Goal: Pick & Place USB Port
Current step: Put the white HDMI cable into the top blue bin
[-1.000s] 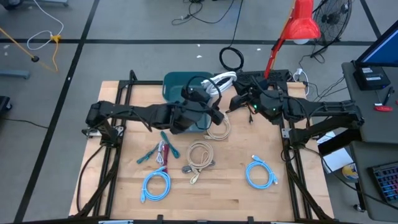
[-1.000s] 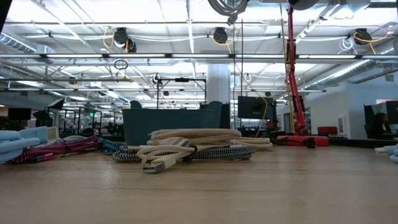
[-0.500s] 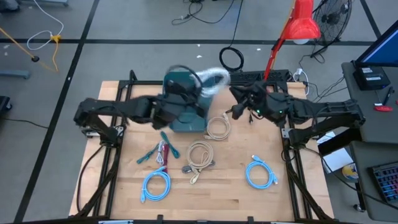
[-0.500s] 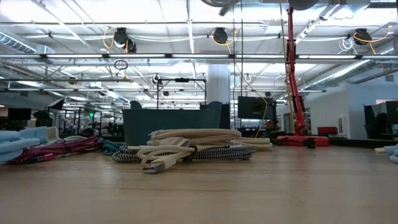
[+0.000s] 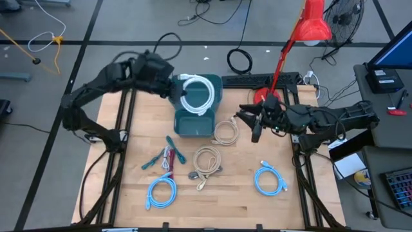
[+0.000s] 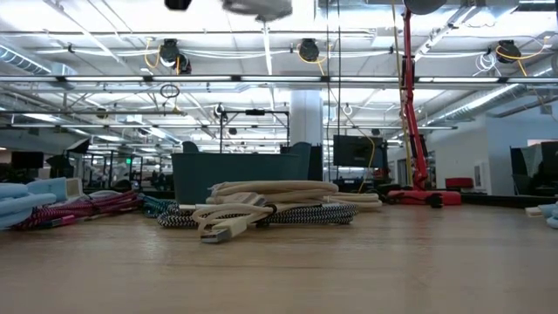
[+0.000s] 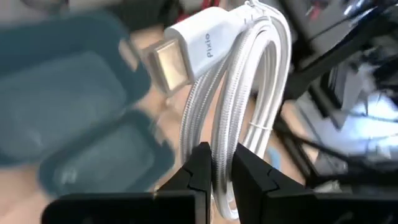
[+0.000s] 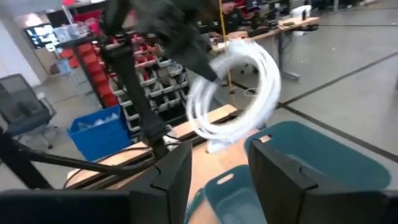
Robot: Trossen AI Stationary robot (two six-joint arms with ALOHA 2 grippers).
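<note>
Since a second ago, my left arm has swung left from the table's middle, carrying the white cable point(image 5: 196, 94) with it; the coil now hangs over the teal bin point(image 5: 195, 122) at the far side of the table. My left gripper point(image 5: 175, 91) sits at the coil's left edge in the high view. In the left wrist view its fingers point(image 7: 200, 163) are pinched narrow on the braided strands, and the cable's white USB plug point(image 7: 186, 51) points out above them.

My right arm has moved slightly toward the near side of the table. The right gripper point(image 5: 255, 121) hangs near the bin's right side, just beside a beige cable point(image 5: 225, 132) lying on the wood. In the right wrist view its fingers point(image 8: 277, 175) stand wide apart with nothing between them, and the white coil shows farther off, above the bin.

On the table point(image 5: 322, 206) lie another beige cable point(image 5: 206, 162), two blue coils point(image 5: 161, 191) point(image 5: 270, 179), and a small bundle of teal and pink cords point(image 5: 165, 155).
</note>
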